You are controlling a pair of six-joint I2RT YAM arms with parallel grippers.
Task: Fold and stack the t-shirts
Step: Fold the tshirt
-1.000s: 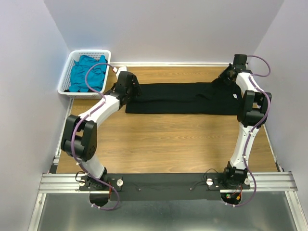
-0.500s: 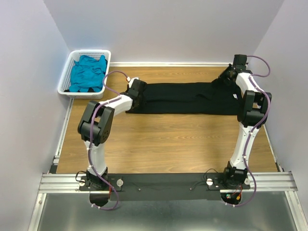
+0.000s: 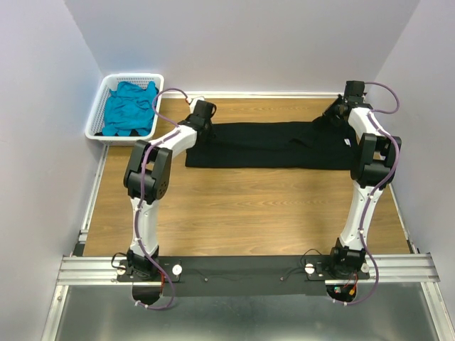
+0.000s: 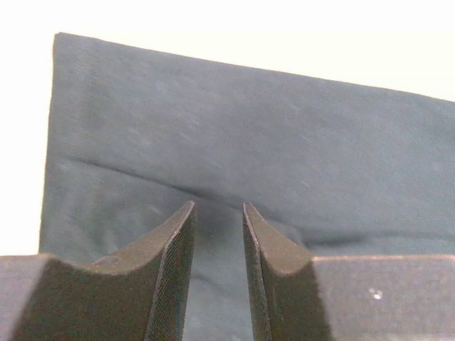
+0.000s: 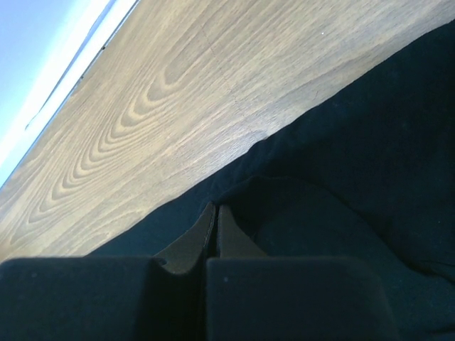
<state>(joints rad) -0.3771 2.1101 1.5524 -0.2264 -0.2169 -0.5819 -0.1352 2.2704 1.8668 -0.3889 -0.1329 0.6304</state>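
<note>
The black t-shirt (image 3: 270,145) lies folded into a long strip across the far half of the table. My left gripper (image 3: 204,112) is at its far left corner. In the left wrist view this gripper (image 4: 218,204) points down at the dark cloth (image 4: 249,121), its jaws a narrow gap apart with flat cloth showing between them. My right gripper (image 3: 338,109) is at the strip's far right corner. Seen from the right wrist, that gripper (image 5: 215,207) is shut, and a ridge of black cloth (image 5: 370,142) rises at its tips. The teal-blue t-shirt (image 3: 128,106) sits crumpled in the basket.
The white slotted basket (image 3: 135,77) stands off the table's far left corner, against the wall. Bare wooden table (image 3: 242,206) stretches between the shirt and the arm bases. Walls close in on the left, back and right.
My left arm swung inward and its gripper moved from the strip's left end to the far left corner, its jaws narrowing. The right arm and the shirt have stayed put.
</note>
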